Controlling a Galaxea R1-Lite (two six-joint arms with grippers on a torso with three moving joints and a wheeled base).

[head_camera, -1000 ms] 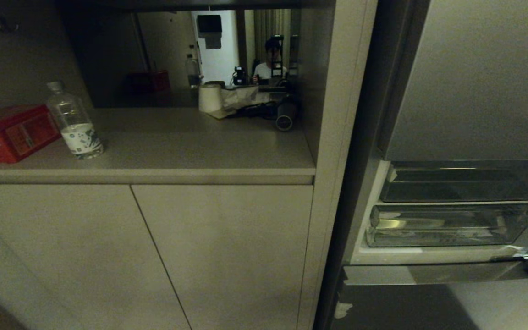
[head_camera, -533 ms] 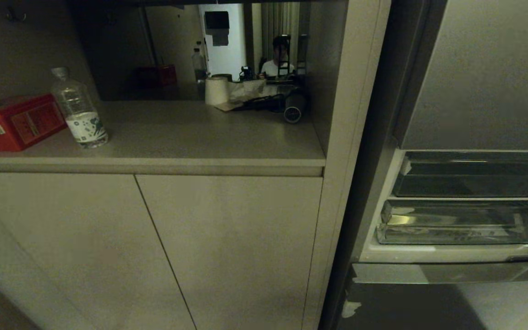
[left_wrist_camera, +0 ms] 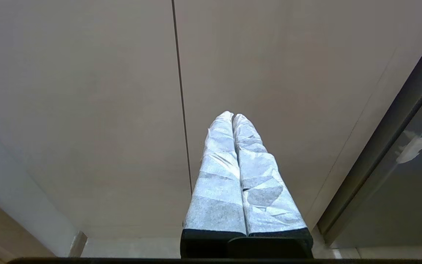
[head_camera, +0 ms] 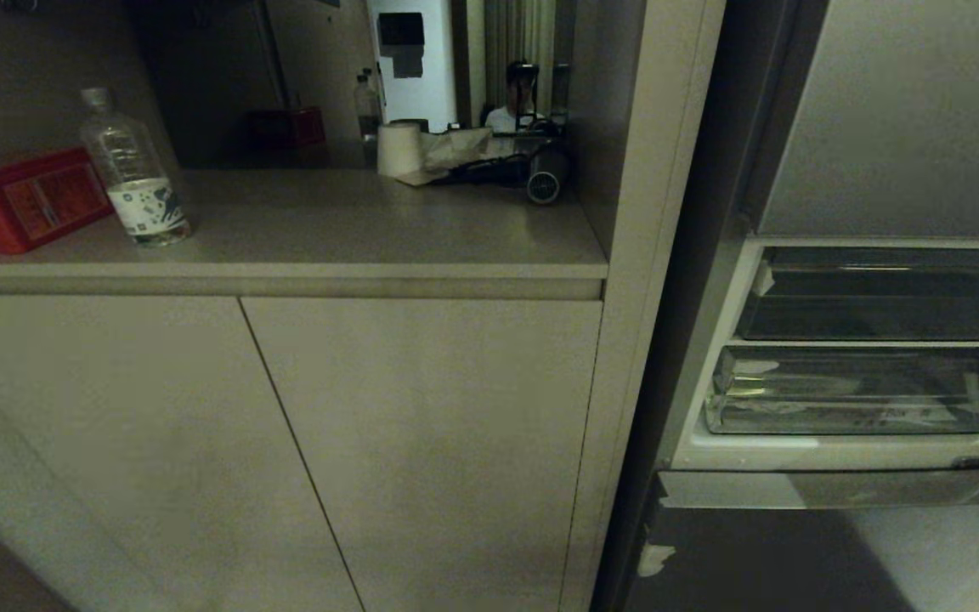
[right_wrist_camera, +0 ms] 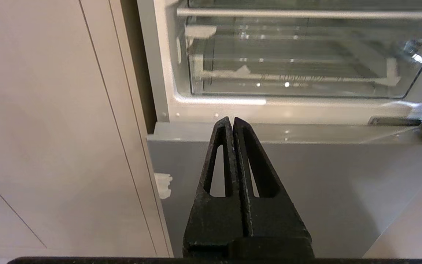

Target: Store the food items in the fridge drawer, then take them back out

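Note:
The fridge drawer (head_camera: 761, 561) is at the right, its grey front carrying a white tape scrap (head_camera: 655, 558). Above its top edge a clear plastic bin (head_camera: 863, 391) shows, with only reflections inside. The food items are out of view. Neither arm shows in the head view. In the right wrist view my right gripper (right_wrist_camera: 231, 120) is shut and empty, short of the drawer (right_wrist_camera: 306, 183), its tips in line with the front's top edge. The bin (right_wrist_camera: 295, 58) lies beyond. My left gripper (left_wrist_camera: 233, 116), wrapped in white, is shut and empty before the beige cabinet doors (left_wrist_camera: 86, 110).
A beige cabinet (head_camera: 421, 442) stands left of the fridge. Its counter (head_camera: 353, 229) holds a water bottle (head_camera: 132, 178), a red box (head_camera: 22, 200), a paper roll (head_camera: 396, 149) and dark clutter. A person (head_camera: 519, 98) shows far behind. The fridge's top door (head_camera: 906, 119) is above the bin.
The whole head view has shifted: counter, bottle and fridge now sit higher in the picture, so the camera has sunk. Nothing in the scene has moved on its own.

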